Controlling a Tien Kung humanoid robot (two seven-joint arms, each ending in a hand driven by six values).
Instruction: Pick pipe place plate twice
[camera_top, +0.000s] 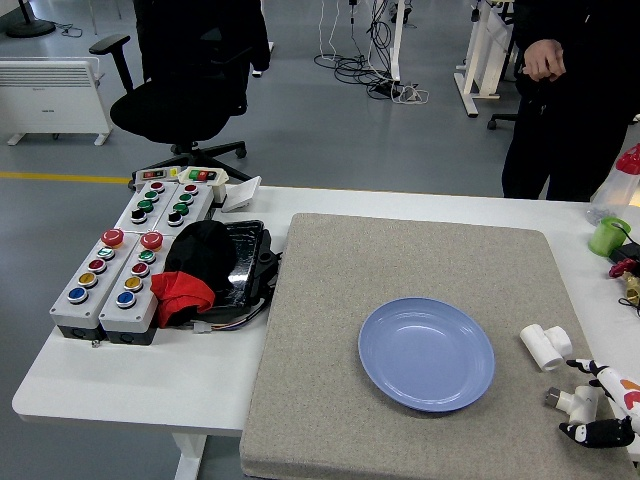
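Note:
A blue plate lies empty on the grey mat. Two white pipe fittings rest on the mat to its right: a tee piece and a smaller one nearer the front edge. My right hand shows only partly at the lower right edge. Its fingers are spread, one black fingertip above and one below the smaller fitting, gripping nothing. My left arm is out of view.
Four grey button boxes and a black cap on a red cloth sit at the left. A green cup stands at the far right. A person in dark clothes stands beyond the table with hands clasped.

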